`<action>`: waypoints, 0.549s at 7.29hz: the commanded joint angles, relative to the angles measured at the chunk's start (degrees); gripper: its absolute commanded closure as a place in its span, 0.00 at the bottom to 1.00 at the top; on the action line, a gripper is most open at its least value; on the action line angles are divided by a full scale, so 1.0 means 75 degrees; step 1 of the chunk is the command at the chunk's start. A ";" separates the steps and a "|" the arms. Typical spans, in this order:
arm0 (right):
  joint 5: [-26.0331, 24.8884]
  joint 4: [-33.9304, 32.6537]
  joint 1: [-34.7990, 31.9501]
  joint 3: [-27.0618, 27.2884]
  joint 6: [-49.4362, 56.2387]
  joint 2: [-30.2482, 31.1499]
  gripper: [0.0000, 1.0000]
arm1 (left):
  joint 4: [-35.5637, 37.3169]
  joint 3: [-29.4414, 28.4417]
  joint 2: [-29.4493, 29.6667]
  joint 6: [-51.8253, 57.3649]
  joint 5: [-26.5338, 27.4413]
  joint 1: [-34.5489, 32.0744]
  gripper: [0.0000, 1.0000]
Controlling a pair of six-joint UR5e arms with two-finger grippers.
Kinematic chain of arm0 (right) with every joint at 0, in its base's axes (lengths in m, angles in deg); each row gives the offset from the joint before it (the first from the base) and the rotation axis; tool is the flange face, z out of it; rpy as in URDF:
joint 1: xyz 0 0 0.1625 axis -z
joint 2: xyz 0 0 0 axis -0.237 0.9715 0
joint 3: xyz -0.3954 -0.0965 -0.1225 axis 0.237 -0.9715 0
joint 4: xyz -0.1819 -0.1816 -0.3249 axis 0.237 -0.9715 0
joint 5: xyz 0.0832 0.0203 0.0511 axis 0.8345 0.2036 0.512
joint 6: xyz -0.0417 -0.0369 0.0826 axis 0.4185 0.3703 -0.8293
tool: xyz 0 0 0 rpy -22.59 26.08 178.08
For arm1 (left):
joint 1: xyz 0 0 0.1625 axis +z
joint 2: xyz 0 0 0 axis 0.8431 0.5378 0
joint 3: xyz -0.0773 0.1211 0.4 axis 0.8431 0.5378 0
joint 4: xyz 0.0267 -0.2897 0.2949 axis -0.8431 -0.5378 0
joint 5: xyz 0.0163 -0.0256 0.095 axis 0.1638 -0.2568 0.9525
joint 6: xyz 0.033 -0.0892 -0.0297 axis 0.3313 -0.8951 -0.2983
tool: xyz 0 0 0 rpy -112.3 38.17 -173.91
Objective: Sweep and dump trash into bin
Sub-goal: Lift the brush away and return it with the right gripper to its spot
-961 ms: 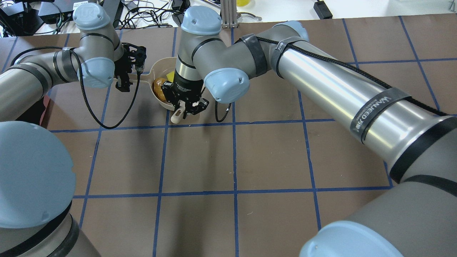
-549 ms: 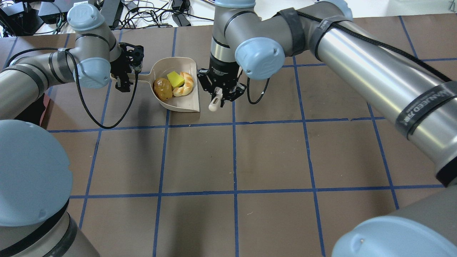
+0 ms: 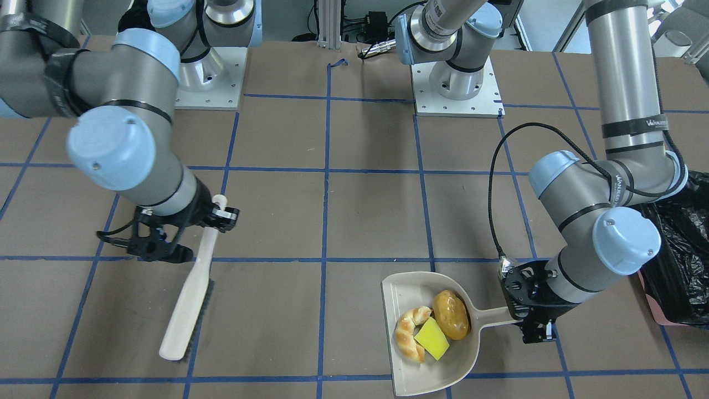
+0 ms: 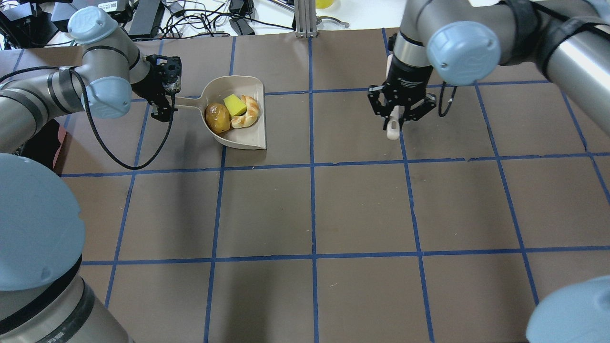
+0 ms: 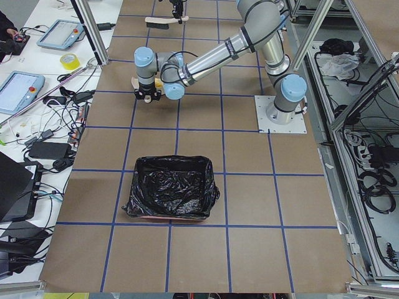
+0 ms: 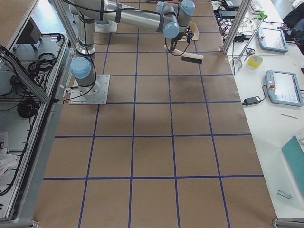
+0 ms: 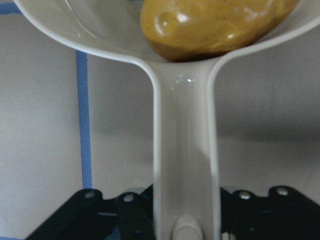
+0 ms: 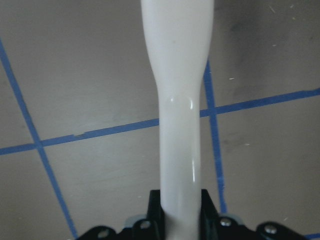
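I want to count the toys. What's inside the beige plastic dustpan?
In the beige plastic dustpan: a tan curved croissant, a yellow wedge block and a glossy golden-brown potato-like lump. The wedge covers part of the croissant; the floor beneath them is hidden.

The potato (image 4: 217, 119), block (image 4: 233, 105) and croissant (image 4: 248, 114) lie in the dustpan (image 4: 244, 137) near the far edge of the table (image 4: 310, 209), left side. The bin (image 5: 171, 161) sits by the left end, the brush (image 3: 185, 310) well right.

Left arm (image 4: 57, 90) and right arm (image 4: 457, 45) stretch forward, well apart, jaws seemingly clamped.
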 commanded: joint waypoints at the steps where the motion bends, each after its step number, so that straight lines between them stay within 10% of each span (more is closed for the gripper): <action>1: -0.0361 -0.0022 0.1602 0.0695 0.2530 0.0491 1.00 | -0.0029 0.0066 0.0033 -0.0009 -0.0731 0.0351 1.00; 4: -0.0479 -0.1130 0.2699 0.1245 0.3607 0.0305 1.00 | -0.0029 0.0149 0.0010 -0.0079 -0.0863 0.0387 1.00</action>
